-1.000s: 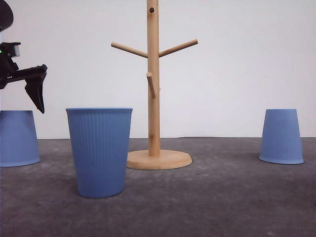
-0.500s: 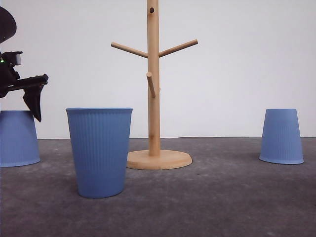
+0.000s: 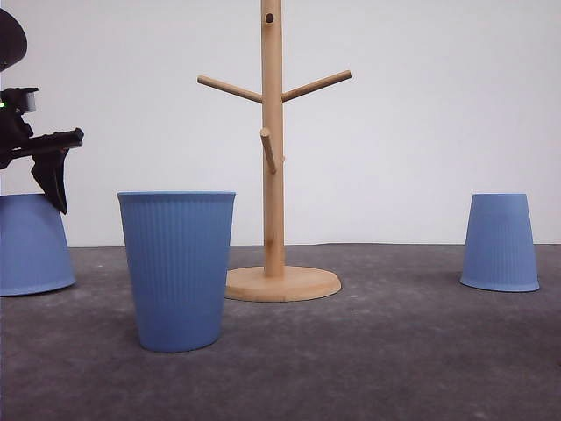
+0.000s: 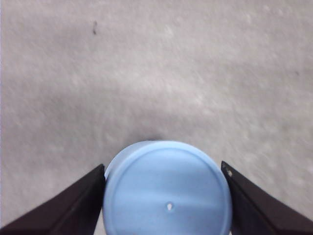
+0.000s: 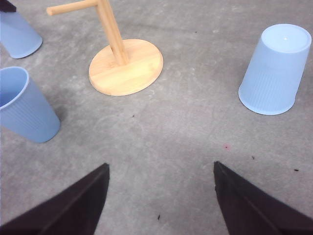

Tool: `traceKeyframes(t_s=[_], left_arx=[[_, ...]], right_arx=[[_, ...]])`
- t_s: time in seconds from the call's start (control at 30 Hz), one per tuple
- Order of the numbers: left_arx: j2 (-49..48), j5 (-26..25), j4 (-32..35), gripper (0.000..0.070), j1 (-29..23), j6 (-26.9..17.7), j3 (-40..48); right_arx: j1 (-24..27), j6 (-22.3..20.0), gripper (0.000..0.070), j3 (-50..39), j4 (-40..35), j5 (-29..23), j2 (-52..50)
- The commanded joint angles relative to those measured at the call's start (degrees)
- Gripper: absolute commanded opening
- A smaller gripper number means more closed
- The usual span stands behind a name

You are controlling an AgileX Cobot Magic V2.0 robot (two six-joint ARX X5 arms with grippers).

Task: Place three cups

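Left claw (image 4: 166, 196) clenched on upturned, slightly tilted left cup (image 4: 166, 193), fingers (image 4: 73, 205) touching both its sides; right claw (image 5: 161, 196) released, other two cups (image 5: 276, 68) well beyond it.

Black, tapered claw (image 3: 53, 171) fingers

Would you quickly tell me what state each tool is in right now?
Left tool: closed on the upside-down cup at the left; the cup sits slightly tilted.
Right tool: open, holding nothing.
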State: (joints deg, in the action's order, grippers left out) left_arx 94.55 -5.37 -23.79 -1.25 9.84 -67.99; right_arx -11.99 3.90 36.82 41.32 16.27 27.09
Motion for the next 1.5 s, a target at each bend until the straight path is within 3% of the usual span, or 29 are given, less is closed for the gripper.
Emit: traceKeyframes(t_s=[0.0,0.3,0.5,0.7,0.9,1.47], left_arx=[[-1.23,-1.74,-0.47,0.0340,-0.15,0.09,-1.09],[-8.15,-14.86,-3.87,0.0341,-3.24,6.41,-1.09],[-10.74,-29.66,-1.89,0.0340,-6.85,15.70,-1.13],[-10.98,-43.22,5.31,0.0340,-9.43,25.87,-1.88],[-10.92,-45.00,12.86,0.0340,-9.38,31.51,-4.41],[-5.97,-47.64,20.17,0.0340,-2.79,34.53,-7.50]], right_arx=[[-0.26,0.66,0.0427,0.90,-0.61,-0.22,0.17],[-0.26,0.68,0.0427,0.90,-0.61,-0.22,0.15],[-0.26,1.47,0.0427,0.90,-0.88,-0.19,0.15],[-0.26,1.54,0.0427,0.90,-1.72,-0.17,0.15],[-0.26,2.00,0.0427,0.90,-2.16,-0.17,0.15],[-0.26,2.16,0.0427,0.90,-2.29,-0.16,0.15]])
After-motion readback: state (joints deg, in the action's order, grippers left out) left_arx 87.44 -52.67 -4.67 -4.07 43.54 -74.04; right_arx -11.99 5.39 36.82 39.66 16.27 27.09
